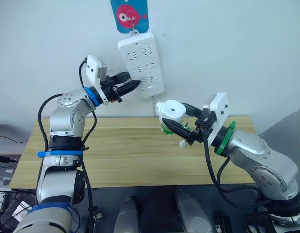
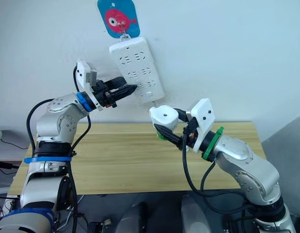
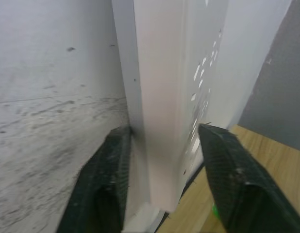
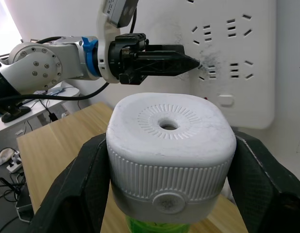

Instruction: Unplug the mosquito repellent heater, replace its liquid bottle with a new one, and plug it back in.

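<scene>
The white mosquito repellent heater (image 1: 169, 109) hangs in the air over the back of the wooden table (image 1: 116, 155), below the wall power strip (image 1: 149, 51). My right gripper (image 1: 173, 117) is shut on its sides, and its round top vent (image 4: 168, 125) faces the wrist camera. A translucent green liquid bottle (image 1: 165, 129) sticks out of its underside; I cannot tell whether it is the new one. My left gripper (image 1: 134, 85) is raised at the strip's left edge, with its fingers (image 3: 108, 174) open on either side of that edge.
A small whitish cap (image 1: 181, 143) lies on the table under the heater. The strip hangs tilted from a hook under a blue fish sticker (image 1: 129, 14). A cable drops from the strip's lower end behind the table.
</scene>
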`<act>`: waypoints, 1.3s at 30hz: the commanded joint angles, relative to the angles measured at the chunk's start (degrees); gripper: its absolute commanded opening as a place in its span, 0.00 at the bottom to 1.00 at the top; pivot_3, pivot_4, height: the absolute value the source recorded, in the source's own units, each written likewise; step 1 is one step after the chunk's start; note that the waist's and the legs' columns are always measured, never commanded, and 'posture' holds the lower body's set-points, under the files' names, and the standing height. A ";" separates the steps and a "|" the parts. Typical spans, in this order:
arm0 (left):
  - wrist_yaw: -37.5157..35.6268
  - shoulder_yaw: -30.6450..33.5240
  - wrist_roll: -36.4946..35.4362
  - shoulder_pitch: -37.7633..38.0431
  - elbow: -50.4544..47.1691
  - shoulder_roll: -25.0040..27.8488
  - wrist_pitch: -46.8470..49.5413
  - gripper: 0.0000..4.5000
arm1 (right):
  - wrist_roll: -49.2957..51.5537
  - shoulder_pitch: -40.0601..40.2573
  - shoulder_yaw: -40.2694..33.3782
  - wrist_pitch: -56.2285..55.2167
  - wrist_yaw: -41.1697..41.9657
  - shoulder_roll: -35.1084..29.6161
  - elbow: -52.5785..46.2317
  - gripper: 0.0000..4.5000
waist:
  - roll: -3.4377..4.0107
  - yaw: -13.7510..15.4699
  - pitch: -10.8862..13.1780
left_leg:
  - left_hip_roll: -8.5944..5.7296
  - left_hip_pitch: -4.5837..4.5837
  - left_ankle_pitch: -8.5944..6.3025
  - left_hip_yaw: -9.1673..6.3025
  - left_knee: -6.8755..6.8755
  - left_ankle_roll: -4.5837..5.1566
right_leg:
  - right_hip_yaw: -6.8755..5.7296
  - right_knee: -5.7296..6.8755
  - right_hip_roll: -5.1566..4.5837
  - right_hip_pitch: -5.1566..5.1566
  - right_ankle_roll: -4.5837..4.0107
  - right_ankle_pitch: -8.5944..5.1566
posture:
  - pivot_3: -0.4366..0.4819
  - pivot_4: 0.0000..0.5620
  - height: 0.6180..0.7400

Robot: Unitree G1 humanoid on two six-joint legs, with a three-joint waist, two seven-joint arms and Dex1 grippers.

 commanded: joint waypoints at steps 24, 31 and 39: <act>-1.17 0.22 -1.02 -1.95 0.62 -3.92 3.07 0.30 | -0.73 -4.23 -2.10 1.41 -1.30 2.36 -1.45 0.67 | 0.00 -0.36 0.00 | -0.04 -0.01 0.00 -0.14 0.37 0.00 | -0.10 0.29 0.00 0.09 -0.01 0.00 | 0.19 0.41 1.00; 0.19 1.37 -1.01 -0.59 -0.64 -2.28 4.01 0.30 | -7.37 -10.86 0.83 2.68 -4.34 3.34 2.97 0.67 | 0.01 -0.63 0.00 | -0.05 0.00 0.00 -0.17 0.63 0.01 | -0.09 0.58 0.04 0.08 0.00 -0.01 | 0.19 0.41 1.00; -0.77 1.49 -2.36 1.82 -4.62 1.15 8.57 0.30 | -17.20 -19.79 6.31 0.49 -6.00 9.28 14.15 0.67 | 0.03 -2.17 -0.02 | -0.03 0.02 0.00 -0.25 0.61 0.00 | -0.12 0.77 0.07 0.02 -0.04 -0.03 | 0.21 0.39 1.00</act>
